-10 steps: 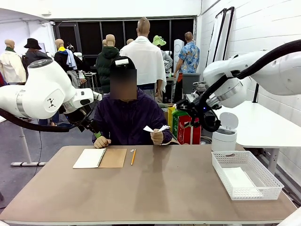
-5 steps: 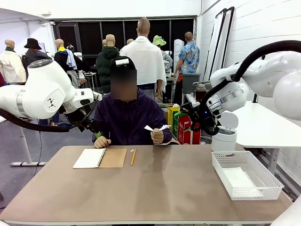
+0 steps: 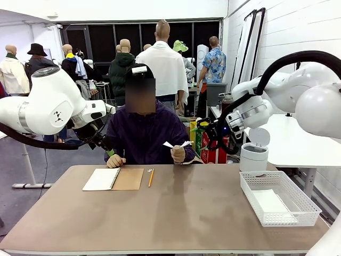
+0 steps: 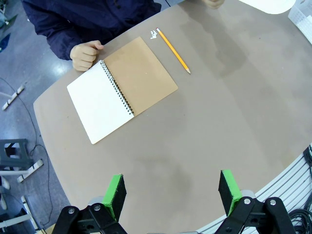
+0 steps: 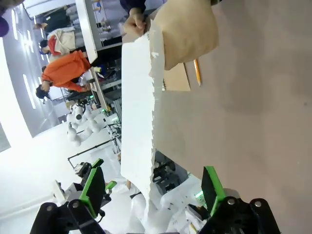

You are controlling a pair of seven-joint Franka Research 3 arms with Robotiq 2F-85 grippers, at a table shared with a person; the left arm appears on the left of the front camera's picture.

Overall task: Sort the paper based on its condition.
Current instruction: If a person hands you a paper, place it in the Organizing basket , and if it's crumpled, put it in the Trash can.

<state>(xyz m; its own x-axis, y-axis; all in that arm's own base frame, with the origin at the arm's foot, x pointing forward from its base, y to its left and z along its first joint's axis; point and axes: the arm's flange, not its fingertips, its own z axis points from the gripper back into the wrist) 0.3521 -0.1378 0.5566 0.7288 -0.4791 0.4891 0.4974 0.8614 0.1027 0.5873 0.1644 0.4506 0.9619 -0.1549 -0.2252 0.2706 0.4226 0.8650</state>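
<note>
Across the table, a person's hand holds up a white paper [image 3: 177,144]. In the right wrist view this paper [image 5: 139,112] is a long sheet with a ragged, torn edge, and its near end reaches between my fingers without touching them. My right gripper [image 3: 205,130] [image 5: 151,184] is open, in the air just right of the sheet. Above the table's far left my left gripper [image 3: 106,148] [image 4: 171,190] hangs open and holds nothing. Another white sheet [image 3: 269,201] lies flat in the white basket [image 3: 306,205].
An open spiral notebook [image 3: 113,178] [image 4: 122,87] with a brown cover and a yellow pencil [image 3: 151,177] [image 4: 173,50] lie at the far left of the table. The person's other hand [image 4: 85,55] rests beside the notebook. A white bin [image 3: 254,154] stands behind the basket.
My right arm has swung left, bringing its gripper closer to the paper held by the person. The left arm, the person's hands and the things on the table have not moved.
</note>
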